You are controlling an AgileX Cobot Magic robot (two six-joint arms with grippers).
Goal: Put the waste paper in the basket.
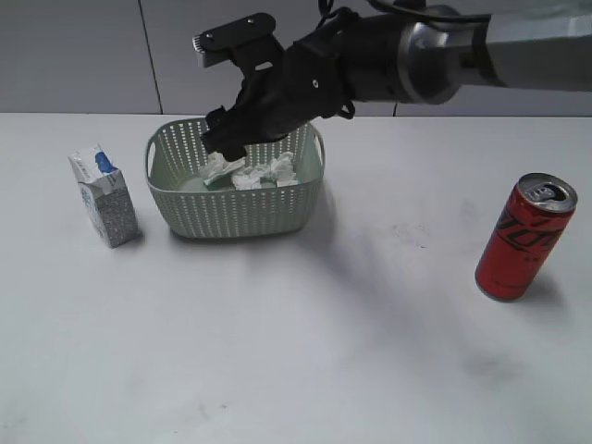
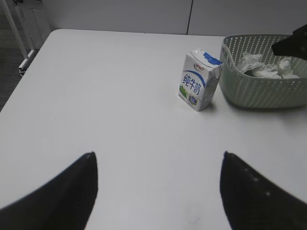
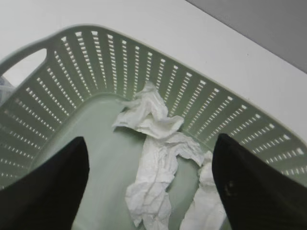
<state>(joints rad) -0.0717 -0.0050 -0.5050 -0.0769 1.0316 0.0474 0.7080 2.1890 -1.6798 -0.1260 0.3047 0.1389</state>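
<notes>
The pale green plastic basket (image 1: 231, 215) stands at the back left of the white table. It also shows in the left wrist view (image 2: 261, 88) and in the right wrist view (image 3: 81, 62). Crumpled white waste paper (image 1: 250, 172) lies inside it on the bottom, seen close in the right wrist view (image 3: 158, 158) and in the left wrist view (image 2: 264, 67). My right gripper (image 1: 220, 139) hangs over the basket, open and empty (image 3: 151, 141), with the paper below its jaws. My left gripper (image 2: 158, 155) is open and empty above bare table, out of the exterior view.
A small white and blue milk carton (image 1: 104, 196) stands just left of the basket, also in the left wrist view (image 2: 199, 80). A red drink can (image 1: 525, 237) stands upright at the right. The table's left edge (image 2: 29, 62) shows in the left wrist view.
</notes>
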